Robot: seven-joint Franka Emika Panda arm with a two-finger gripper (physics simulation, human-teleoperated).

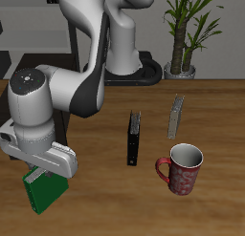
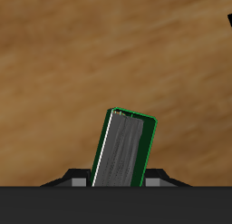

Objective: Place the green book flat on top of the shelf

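The green book hangs from my gripper near the table's front edge, clear of the wooden table. The arm's white hand covers the fingers in the exterior view. In the wrist view the green book stands between the jaws of my gripper, its grey-white page edge facing the camera and its green covers showing as a rim. The gripper is shut on it. The black shelf shows at the left in the exterior view, partly hidden by the arm.
A black book stands upright mid-table, a grey book stands farther back, and a red mug sits nearer the front edge. A potted plant stands behind the table. A dark corner shows in the wrist view.
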